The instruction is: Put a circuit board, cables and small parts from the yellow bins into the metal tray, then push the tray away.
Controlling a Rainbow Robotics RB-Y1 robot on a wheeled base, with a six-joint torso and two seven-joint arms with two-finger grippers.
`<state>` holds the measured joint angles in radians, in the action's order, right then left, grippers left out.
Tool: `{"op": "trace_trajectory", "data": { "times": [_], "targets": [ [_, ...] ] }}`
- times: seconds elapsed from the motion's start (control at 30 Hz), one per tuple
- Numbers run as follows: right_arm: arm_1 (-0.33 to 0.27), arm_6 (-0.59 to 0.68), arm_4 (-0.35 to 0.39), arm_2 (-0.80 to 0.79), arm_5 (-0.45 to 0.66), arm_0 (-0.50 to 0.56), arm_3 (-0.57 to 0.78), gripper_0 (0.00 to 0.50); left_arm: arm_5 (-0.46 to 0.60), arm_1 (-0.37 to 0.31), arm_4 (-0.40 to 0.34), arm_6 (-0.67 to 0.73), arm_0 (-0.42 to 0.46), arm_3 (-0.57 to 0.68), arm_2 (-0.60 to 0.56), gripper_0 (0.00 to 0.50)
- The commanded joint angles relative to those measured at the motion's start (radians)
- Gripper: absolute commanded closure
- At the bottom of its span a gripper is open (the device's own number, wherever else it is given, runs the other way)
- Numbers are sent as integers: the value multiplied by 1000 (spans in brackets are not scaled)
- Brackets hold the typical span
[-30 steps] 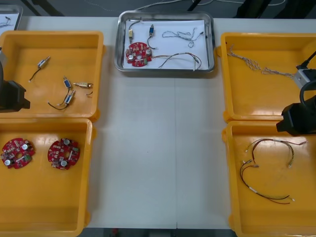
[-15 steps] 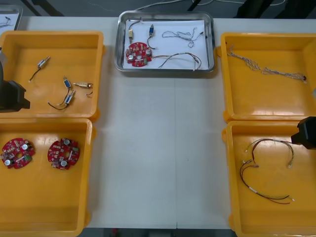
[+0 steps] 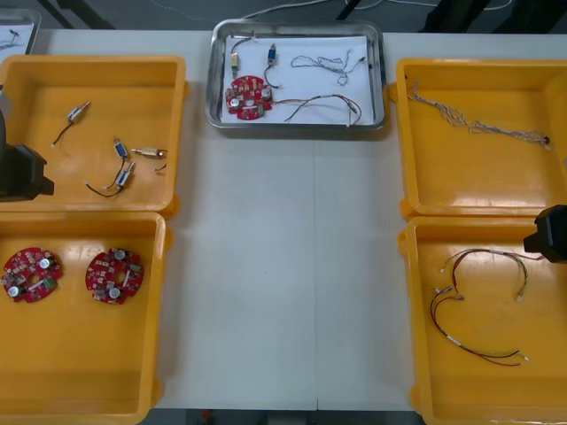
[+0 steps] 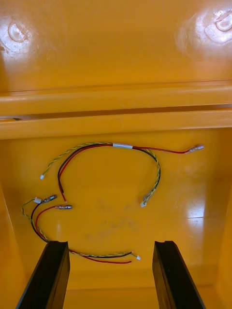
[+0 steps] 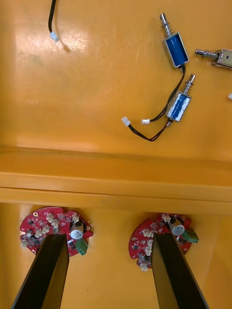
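We log metal tray loaded, top centre of front view | right gripper wide, empty, over 2 red and yellow cables, lower right | we judge them light, limp: pinch white sleeve | left gripper wide, idle

Bright, even light (glare on bin)

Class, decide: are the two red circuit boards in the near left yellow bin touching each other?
Apart. The front view shows the bare floor of the yellow bin between the left circuit board and the right circuit board.
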<state>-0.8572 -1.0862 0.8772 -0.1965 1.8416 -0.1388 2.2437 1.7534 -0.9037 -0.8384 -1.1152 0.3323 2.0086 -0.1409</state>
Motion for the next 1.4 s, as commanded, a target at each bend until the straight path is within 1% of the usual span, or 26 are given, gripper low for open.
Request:
{"op": "trace_trajectory", "data": {
  "times": [0.03,1.4],
  "targets": [
    [-13,-5,-1,-31,-8,13,28,0,-9,-44,9,-101,-13,29,-31,0],
    [-13,-5,2,-31,-7,13,28,0,-9,-44,9,-101,-13,29,-31,0]
  ]
}}
